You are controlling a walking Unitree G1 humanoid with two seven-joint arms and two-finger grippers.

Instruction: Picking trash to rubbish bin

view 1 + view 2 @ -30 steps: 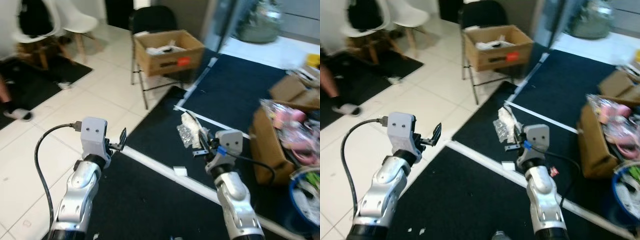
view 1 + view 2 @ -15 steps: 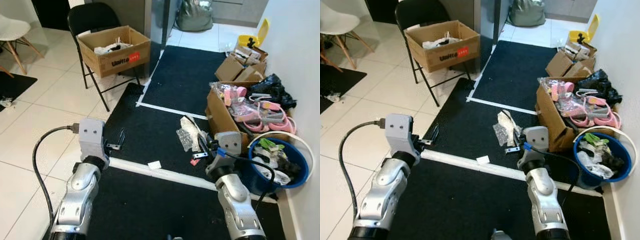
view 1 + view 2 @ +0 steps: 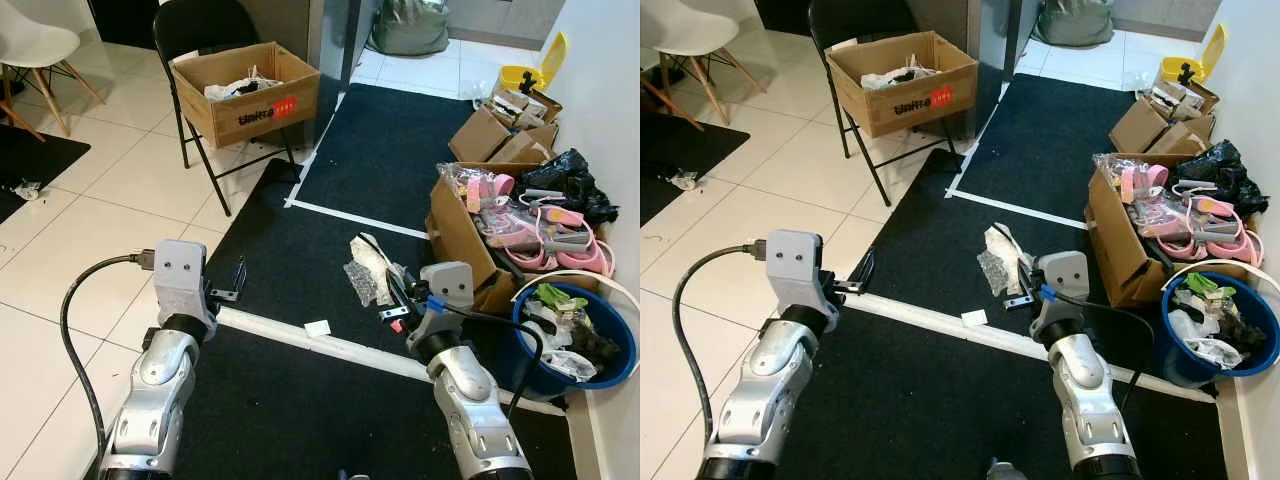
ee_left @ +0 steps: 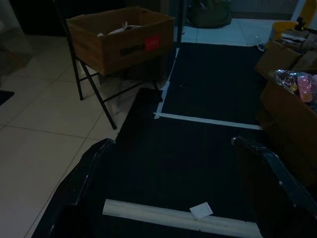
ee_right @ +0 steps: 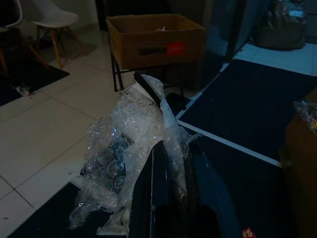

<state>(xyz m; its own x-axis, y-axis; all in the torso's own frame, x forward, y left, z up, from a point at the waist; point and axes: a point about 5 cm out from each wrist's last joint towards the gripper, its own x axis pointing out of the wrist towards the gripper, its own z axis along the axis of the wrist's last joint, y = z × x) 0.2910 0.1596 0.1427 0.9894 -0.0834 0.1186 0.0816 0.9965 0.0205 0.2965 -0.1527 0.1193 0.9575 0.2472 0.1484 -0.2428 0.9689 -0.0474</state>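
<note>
**Supervisor:** Report the arm status, nearest items first.

**Operator:** I am holding both arms raised in front of the chest. The right gripper [image 5: 171, 163] is clenching a wad of clear plastic wrap [image 5: 130, 144]; the wrist view shows both fingers pressed together with the film pinched between them. The left gripper [image 3: 238, 280] is carrying nothing, and its fingers [image 4: 86, 173] are standing spread apart over the dark mat [image 3: 370, 165].

**Supervisor:** What is lying on the floor ahead?

**Operator:** I am seeing a small white scrap [image 3: 318, 328] resting on the mat just beyond the white floor strip [image 3: 330, 345]. Past the held wrap, an open cardboard box of pink items [image 3: 455, 235] is standing to the right, and the blue bin [image 3: 535, 370], already part-filled with rubbish, is sitting just beside it against the wall. Farther off, a cardboard box [image 3: 245, 90] is sitting on a black folding chair [image 3: 200, 25].

**Supervisor:** Which step is in hand?

**Operator:** I judge that I am carrying the grasped wrap to the bin. The next move is calling for a turn to the right, bringing the right gripper over the bin's rim, then parting the fingers. The film is light and clingy, so it may stick to a finger on release.
</note>
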